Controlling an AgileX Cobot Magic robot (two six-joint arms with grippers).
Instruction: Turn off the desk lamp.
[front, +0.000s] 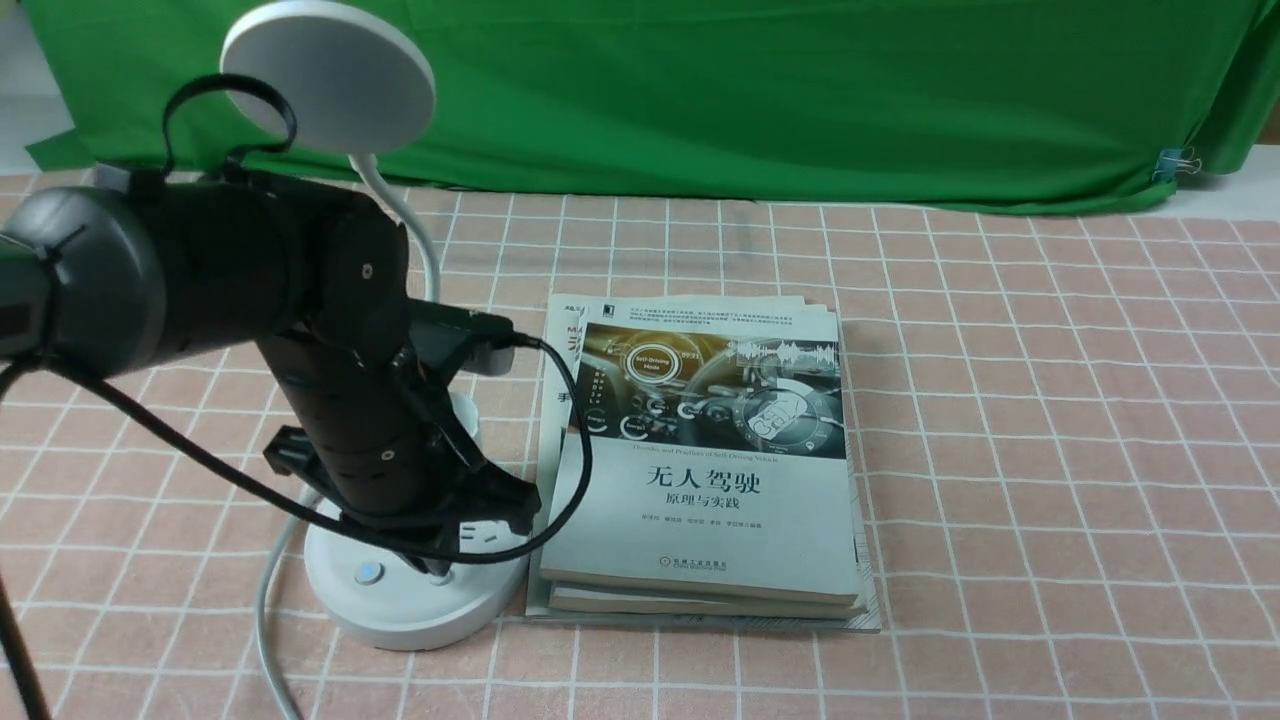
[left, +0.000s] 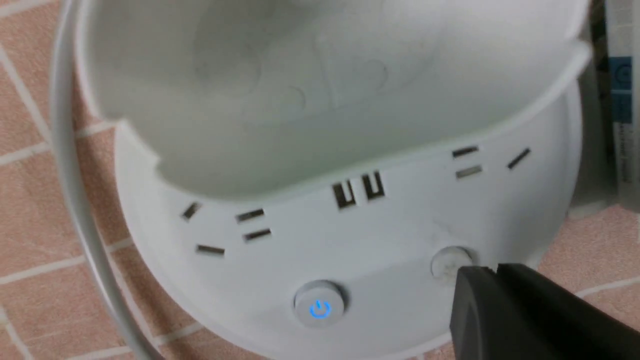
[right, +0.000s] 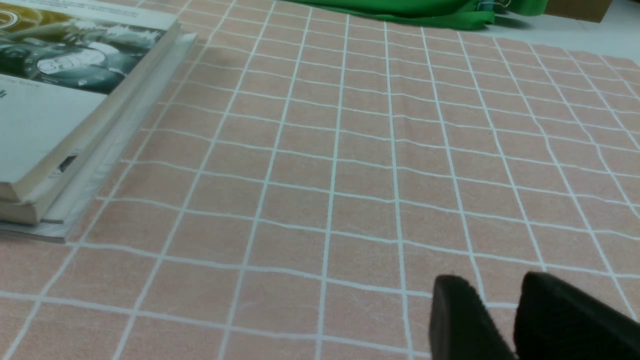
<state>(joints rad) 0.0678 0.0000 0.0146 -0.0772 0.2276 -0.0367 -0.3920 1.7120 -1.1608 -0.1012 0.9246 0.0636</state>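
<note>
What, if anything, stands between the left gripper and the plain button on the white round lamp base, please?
Nothing visible stands in the way: the left gripper's black fingertips are right at the plain round white button, overlapping its edge in the left wrist view. Whether they touch it, I cannot tell.

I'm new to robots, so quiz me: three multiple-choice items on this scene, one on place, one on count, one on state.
1. Where is the book stack?
A) left of the lamp base
B) right of the lamp base
C) on the lamp base

2. How many round buttons does the base have?
A) one
B) two
C) four

3. How is the left gripper?
A) spread wide
B) around the lamp's neck
C) closed, gripping nothing

1: B, the book stack lies to the right of the lamp base.
2: B, one button bears a blue power sign, the other is plain.
3: C, the left gripper's fingertips meet over the base.
</note>
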